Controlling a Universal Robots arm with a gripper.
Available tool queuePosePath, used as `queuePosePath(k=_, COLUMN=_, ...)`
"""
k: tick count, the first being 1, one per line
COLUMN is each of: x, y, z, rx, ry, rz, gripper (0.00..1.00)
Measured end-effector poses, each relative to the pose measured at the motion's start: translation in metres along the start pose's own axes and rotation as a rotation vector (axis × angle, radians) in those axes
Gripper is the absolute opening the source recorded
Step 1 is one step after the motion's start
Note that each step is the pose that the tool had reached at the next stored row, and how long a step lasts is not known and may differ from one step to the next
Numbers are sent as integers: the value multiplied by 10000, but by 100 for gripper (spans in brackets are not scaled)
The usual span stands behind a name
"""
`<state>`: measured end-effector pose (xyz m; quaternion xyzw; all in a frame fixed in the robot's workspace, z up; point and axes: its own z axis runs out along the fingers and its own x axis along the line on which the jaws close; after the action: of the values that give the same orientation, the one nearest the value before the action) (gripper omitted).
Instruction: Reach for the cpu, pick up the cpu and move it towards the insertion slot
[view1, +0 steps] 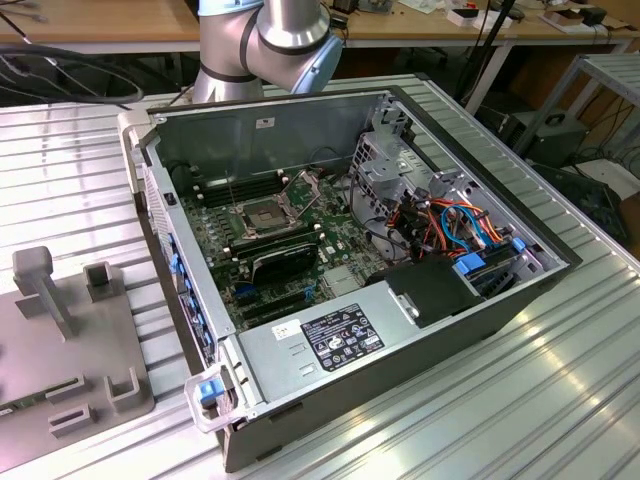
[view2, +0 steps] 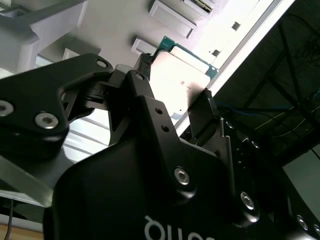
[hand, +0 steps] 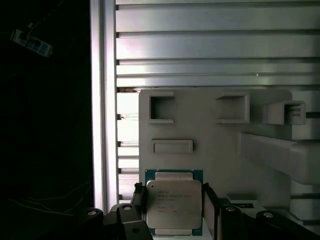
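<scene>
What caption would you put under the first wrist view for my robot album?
The pincer grips the cpu by its sides over a grey holder plate.

Arm (view1: 270, 45): silver-grey cylindrical joints, pale blue cap. Tool (view2: 175, 79): matte black angular body, silver socket-head screws (view2: 181, 175), partial white lettering (view2: 170, 231).

The black metal two-finger gripper (view2: 175, 79) is clamping the pale silver square cpu (view2: 186, 75), green-rimmed, with one dark fingertip (view2: 144, 67) pressing on each of two opposite edges. Farther off, behind the cpu, a pale grey fixture plate (view2: 115, 27) with raised rectangular blocks is lying beside a bright aluminium table edge (view2: 245, 37).
</scene>
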<state>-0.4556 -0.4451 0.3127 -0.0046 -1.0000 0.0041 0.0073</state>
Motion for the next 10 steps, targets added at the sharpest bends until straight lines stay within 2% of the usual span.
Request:
queuePosePath(k=7, x=2, y=-1, z=-92, rx=0, ry=0, rz=0, gripper=55)
queuePosePath(k=10, x=2, y=-1, z=-107, rx=-1, ry=-2, rz=0, gripper=55)
